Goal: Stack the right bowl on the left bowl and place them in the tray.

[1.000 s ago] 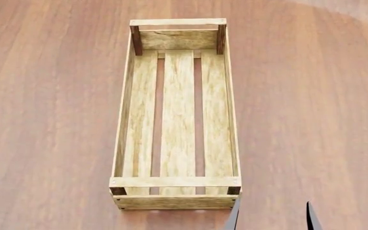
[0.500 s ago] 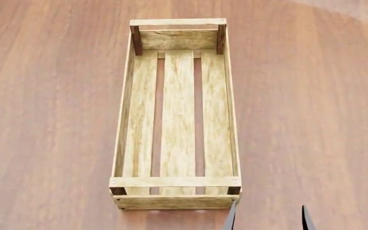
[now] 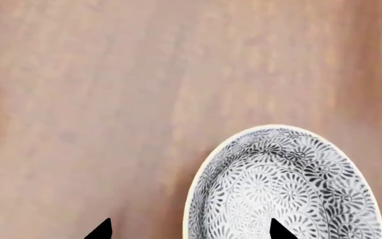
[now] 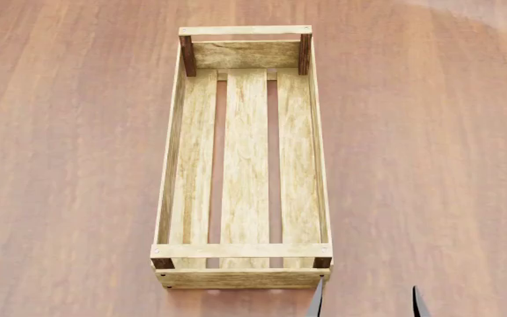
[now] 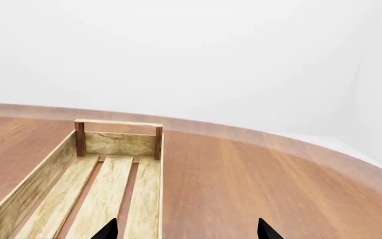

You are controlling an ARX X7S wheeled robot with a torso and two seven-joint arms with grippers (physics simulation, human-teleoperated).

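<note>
A single bowl [image 3: 290, 189], grey-and-white flower pattern with a cream rim, rests on the wooden table in the left wrist view; which of the two bowls it is cannot be told. My left gripper [image 3: 191, 230] is open and straddles the bowl's rim, one fingertip [image 3: 280, 231] over the inside, the other over the table. No bowl shows in the head view. The tray [image 4: 240, 251], a long light-wood crate with nothing in it, lies in the middle of the table. My right gripper [image 4: 368, 304] is open just past the tray's near right corner. In the right wrist view, the right gripper [image 5: 186, 230] spans the tray's [image 5: 118, 143] right rail.
Brown wooden tabletop [image 4: 68, 165] stretches on both sides of the tray. A pale zone [image 4: 491, 13] marks the table's far right edge. Behind the table stands a plain white wall [image 5: 191, 59].
In the head view my right gripper's fingertips have slid slightly to the left and lower in the picture. The tray has not moved.
</note>
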